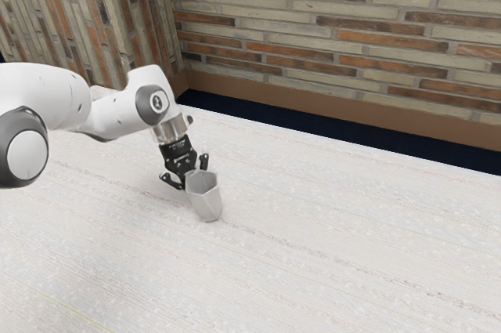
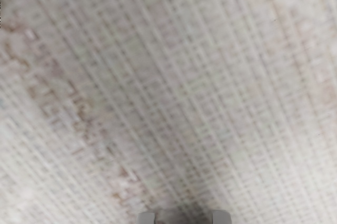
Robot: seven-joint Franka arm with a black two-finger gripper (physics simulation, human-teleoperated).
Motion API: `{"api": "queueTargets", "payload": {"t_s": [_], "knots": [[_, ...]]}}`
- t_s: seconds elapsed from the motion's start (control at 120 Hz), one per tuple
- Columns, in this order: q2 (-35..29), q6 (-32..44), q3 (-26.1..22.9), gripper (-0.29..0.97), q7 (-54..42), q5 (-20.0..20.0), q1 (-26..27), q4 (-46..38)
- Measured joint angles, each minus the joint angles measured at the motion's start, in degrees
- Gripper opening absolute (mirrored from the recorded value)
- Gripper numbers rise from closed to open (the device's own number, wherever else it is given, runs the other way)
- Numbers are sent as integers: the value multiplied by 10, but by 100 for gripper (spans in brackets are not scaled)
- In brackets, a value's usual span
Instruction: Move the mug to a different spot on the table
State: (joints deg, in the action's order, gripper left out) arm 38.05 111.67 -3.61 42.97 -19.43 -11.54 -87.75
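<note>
Grey faceted mug is tilted, low on the pale wood-grain table, toward the exterior view's left. The white arm comes in low from that side, with its wrist angled down so the black gripper is right at the mug's rim. Honestly can't tell if the claw is pinching it or just spread around it.

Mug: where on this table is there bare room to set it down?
The table is bare from the mug toward the exterior view's right, back to its far edge before the brick wall, and across the near foreground. The only crowded patch is at the mug itself, where the gripper and arm stand, on the exterior view's left.
</note>
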Motion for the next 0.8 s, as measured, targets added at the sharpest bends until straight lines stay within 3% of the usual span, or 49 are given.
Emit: {"api": "queueTargets", "payload": {"t_s": [0.033,0.192,0.342,0.65,0.8], "knots": [[0,1,0,-5,1,-1,0,-1],[-4,7,0,30,-1,-9,-1,-3],[-5,9,4,49,-3,-12,-6,-3],[-41,11,25,64,-6,-4,-14,-2],[-108,10,50,66,-20,67,11,-19]]}}
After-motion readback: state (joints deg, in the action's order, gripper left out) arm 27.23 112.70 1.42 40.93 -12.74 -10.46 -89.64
